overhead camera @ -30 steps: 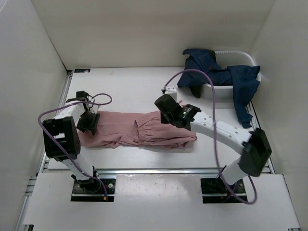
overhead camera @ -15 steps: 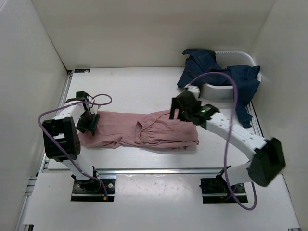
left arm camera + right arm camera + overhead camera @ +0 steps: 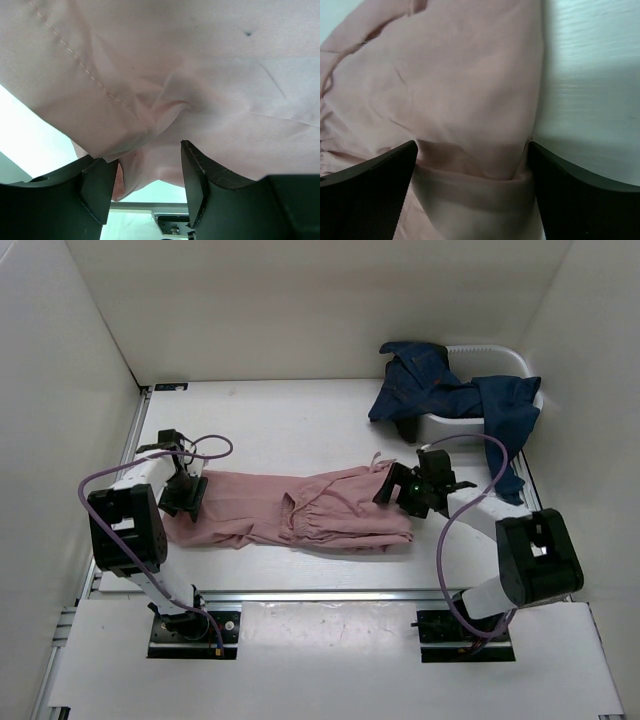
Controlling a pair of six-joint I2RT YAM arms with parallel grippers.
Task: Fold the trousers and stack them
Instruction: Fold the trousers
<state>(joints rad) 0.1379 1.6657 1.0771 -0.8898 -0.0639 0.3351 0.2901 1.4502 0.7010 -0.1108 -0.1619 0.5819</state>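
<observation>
The dusty-pink trousers (image 3: 290, 508) lie folded lengthwise across the table, wrinkled, with a gathered band near the middle. My left gripper (image 3: 185, 490) rests on their left end. In the left wrist view its jaws (image 3: 146, 160) stand apart, a loose fold of pink cloth (image 3: 190, 75) hanging beside the left finger and bare table showing in the gap. My right gripper (image 3: 388, 483) is at the trousers' right end. Seen from the right wrist, it (image 3: 471, 150) is wide open and straddles the folded edge of the cloth (image 3: 445, 85) without pinching it.
A white tub (image 3: 455, 428) stands at the back right with a dark blue garment (image 3: 450, 395) draped over it and hanging down its right side. White walls close in the table on three sides. A metal rail (image 3: 320, 595) runs along the near edge.
My right gripper has opened and come down onto the trousers. Its arm has swung right and drawn back to the cloth's right end. The left gripper has stayed put.
</observation>
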